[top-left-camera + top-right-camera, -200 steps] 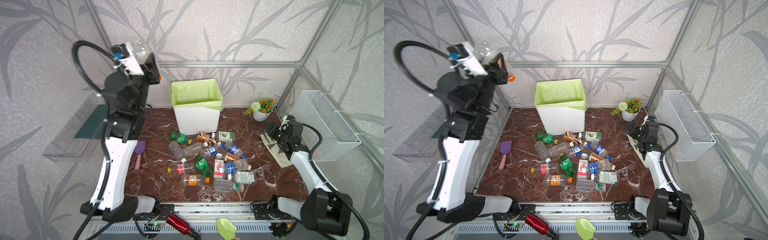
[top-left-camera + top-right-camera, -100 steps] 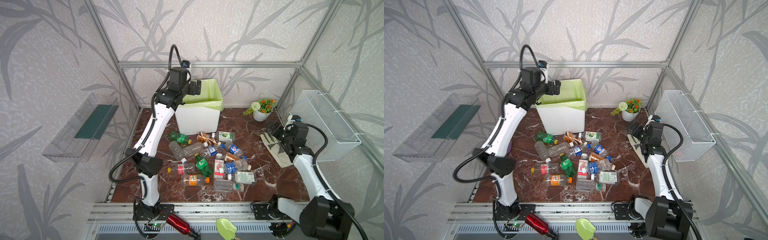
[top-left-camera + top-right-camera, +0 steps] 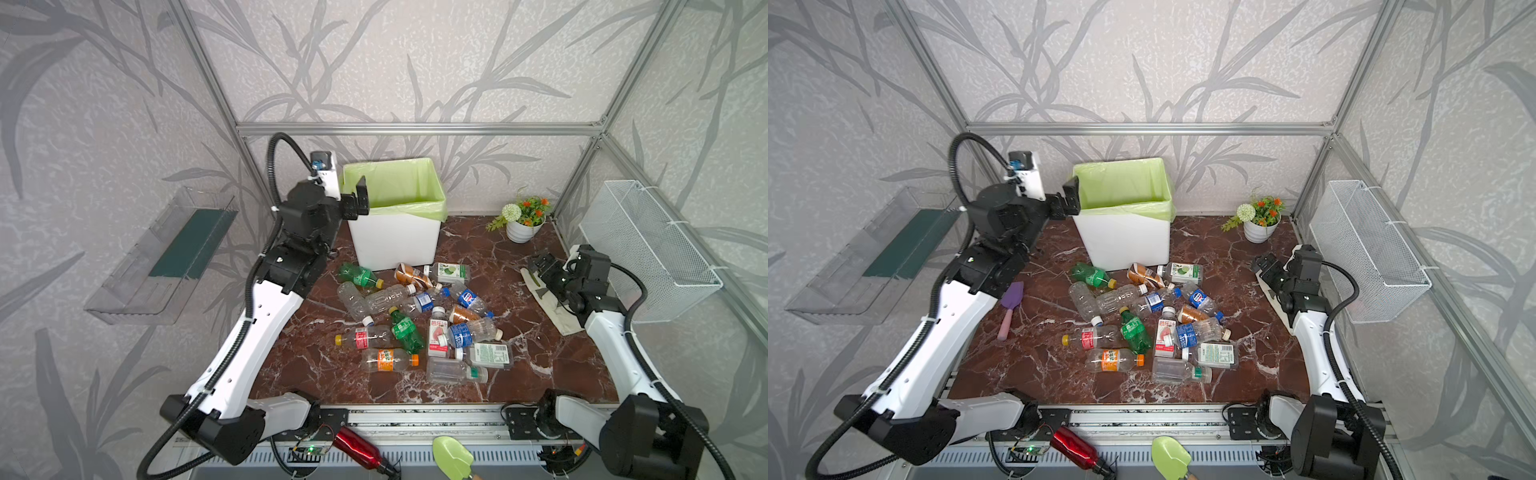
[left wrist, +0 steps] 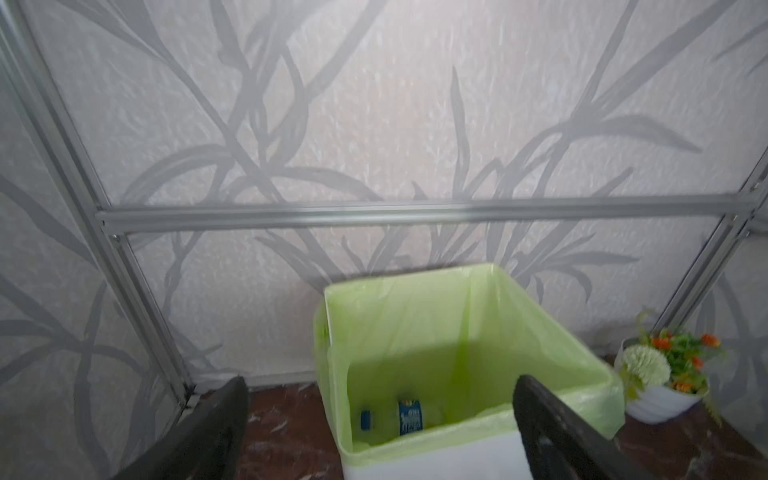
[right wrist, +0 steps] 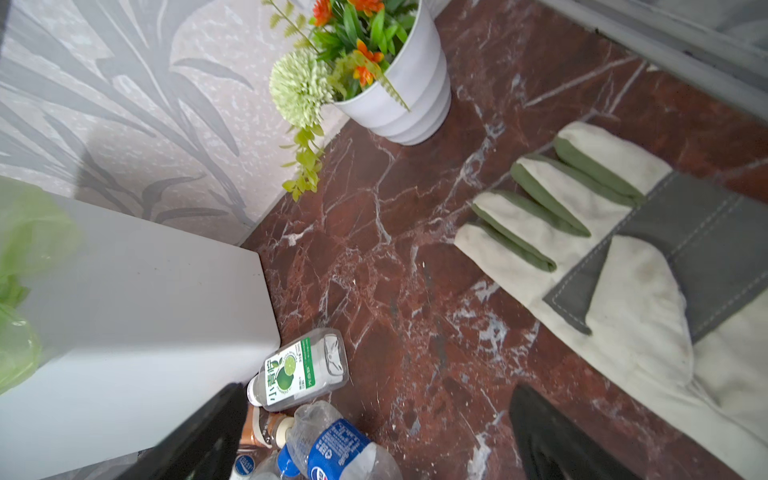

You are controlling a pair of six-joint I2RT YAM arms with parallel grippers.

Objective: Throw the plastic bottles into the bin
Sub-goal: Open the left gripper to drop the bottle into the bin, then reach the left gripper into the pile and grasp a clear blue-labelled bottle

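Note:
Several plastic bottles (image 3: 415,320) (image 3: 1142,320) lie in a heap on the marble floor in front of the bin (image 3: 395,241) (image 3: 1125,241). The bin is white, with a light green bag over its rim. My left gripper (image 3: 357,201) (image 3: 1069,199) (image 4: 380,382) hangs open and empty at the bin's left rim. Inside the bin (image 4: 436,461) lies one bottle (image 4: 409,415) with a blue label. My right gripper (image 3: 542,266) (image 3: 1264,266) (image 5: 378,390) is open and empty, low at the right. Near it lie a lime-labelled bottle (image 5: 299,370) and a blue-labelled bottle (image 5: 336,449).
A white flower pot (image 3: 521,226) stands at the back right, and a work glove (image 3: 548,303) lies under the right arm. On the right wall hangs a wire basket (image 3: 648,249), on the left a clear tray (image 3: 166,257). A purple trowel (image 3: 1011,307) lies left; a red metal bottle (image 3: 357,446) and a green scoop (image 3: 453,457) lie in front.
My left arm swung down from high on the left to the bin, and its gripper went from half open to fully open. It now sits slightly back at the left rim. The right arm barely moved.

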